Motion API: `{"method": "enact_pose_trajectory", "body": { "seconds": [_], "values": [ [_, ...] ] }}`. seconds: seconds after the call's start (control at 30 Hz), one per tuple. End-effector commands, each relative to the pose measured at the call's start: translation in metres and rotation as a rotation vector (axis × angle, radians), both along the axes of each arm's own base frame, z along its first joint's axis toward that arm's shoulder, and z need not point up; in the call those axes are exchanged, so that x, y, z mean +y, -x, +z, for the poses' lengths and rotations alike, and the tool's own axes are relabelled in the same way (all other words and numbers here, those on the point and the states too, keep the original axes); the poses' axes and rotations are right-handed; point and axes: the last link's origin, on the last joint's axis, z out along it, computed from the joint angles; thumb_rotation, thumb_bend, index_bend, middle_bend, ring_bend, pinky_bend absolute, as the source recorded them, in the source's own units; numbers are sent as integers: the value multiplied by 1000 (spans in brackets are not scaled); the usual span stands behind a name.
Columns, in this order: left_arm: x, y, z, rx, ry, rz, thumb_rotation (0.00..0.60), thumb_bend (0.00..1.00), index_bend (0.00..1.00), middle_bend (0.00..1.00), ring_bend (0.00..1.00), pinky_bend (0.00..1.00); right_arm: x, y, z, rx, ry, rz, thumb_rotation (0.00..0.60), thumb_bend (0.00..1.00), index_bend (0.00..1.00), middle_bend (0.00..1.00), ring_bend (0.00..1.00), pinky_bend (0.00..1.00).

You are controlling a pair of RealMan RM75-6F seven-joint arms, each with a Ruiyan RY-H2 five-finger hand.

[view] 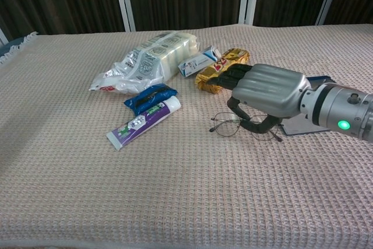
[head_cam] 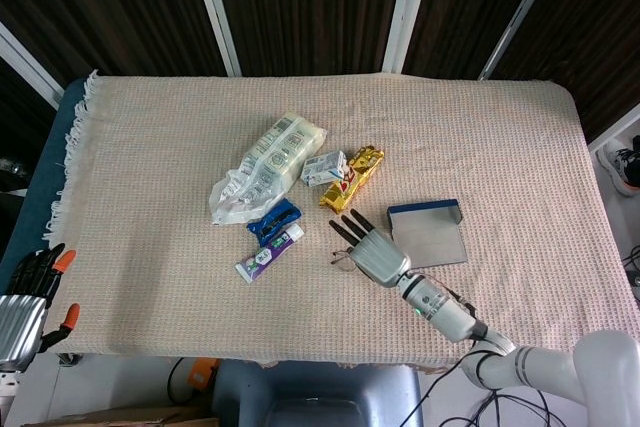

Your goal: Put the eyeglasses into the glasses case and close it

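The thin-rimmed eyeglasses (view: 227, 125) sit just above the woven cloth at the front centre, mostly hidden under my right hand (view: 268, 90). Its thumb hooks beneath the frame and its index finger curls to meet the thumb, pinching the glasses. From the head view only a bit of the eyeglasses (head_cam: 343, 262) shows left of the right hand (head_cam: 372, 252). The glasses case (head_cam: 427, 234) lies open right beside that hand, grey inside with a blue lid edge. In the chest view the glasses case (view: 312, 122) is largely hidden behind the wrist. My left hand (head_cam: 25, 297) hangs off the table's front left corner, fingers apart, holding nothing.
A crinkly snack bag (head_cam: 268, 167), a small carton (head_cam: 324, 167) and a gold packet (head_cam: 352, 175) lie behind the right hand. A blue packet (head_cam: 273, 217) and a purple toothpaste tube (head_cam: 269, 252) lie to its left. The table's front edge is close.
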Motion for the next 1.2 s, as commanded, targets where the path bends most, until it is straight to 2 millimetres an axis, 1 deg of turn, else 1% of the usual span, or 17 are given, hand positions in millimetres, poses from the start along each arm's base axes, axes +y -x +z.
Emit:
{"method": "enact_pose_trajectory", "body": {
  "seconds": [0.03,0.2,0.33,0.47,0.6,0.73,0.83,0.93,1.0,1.2],
  "values": [
    [0,0,0,0,-1,0,600,420,0,0,0,61,0,0,5,-8,7,1,600,600,772,42,0,83],
    [0,0,0,0,-2,-2,600,419,0,0,0,62,0,3,16,-22,22,-2,600,600,772,42,0,83],
    [0,0,-1,3,-1,-1,600,421,0,0,0,62,1,13,30,-22,43,-9,600,600,773,42,0,81],
    [0,-1,-2,7,-3,-2,600,421,0,0,0,62,4,33,49,4,66,-10,600,600,773,42,0,78],
    [1,-2,-3,10,-4,1,600,420,0,0,0,62,4,59,67,63,96,-16,600,600,773,42,0,75],
    [1,-3,-5,14,-3,2,600,420,0,0,0,62,2,76,77,70,111,-53,600,600,772,42,0,73],
    [2,-3,-5,15,-3,2,600,420,0,0,0,62,1,79,78,71,114,-57,600,599,772,42,0,73],
    [3,-3,-7,19,0,5,600,420,0,0,0,62,-4,92,82,89,129,-76,600,600,772,43,0,73],
    [4,-3,-8,23,2,7,600,420,0,0,0,63,-7,96,82,86,128,-83,600,600,772,42,0,73],
    [5,-4,-10,33,1,13,600,420,0,0,0,63,-13,97,74,-9,81,-82,600,600,767,42,0,72]
  ]
}}
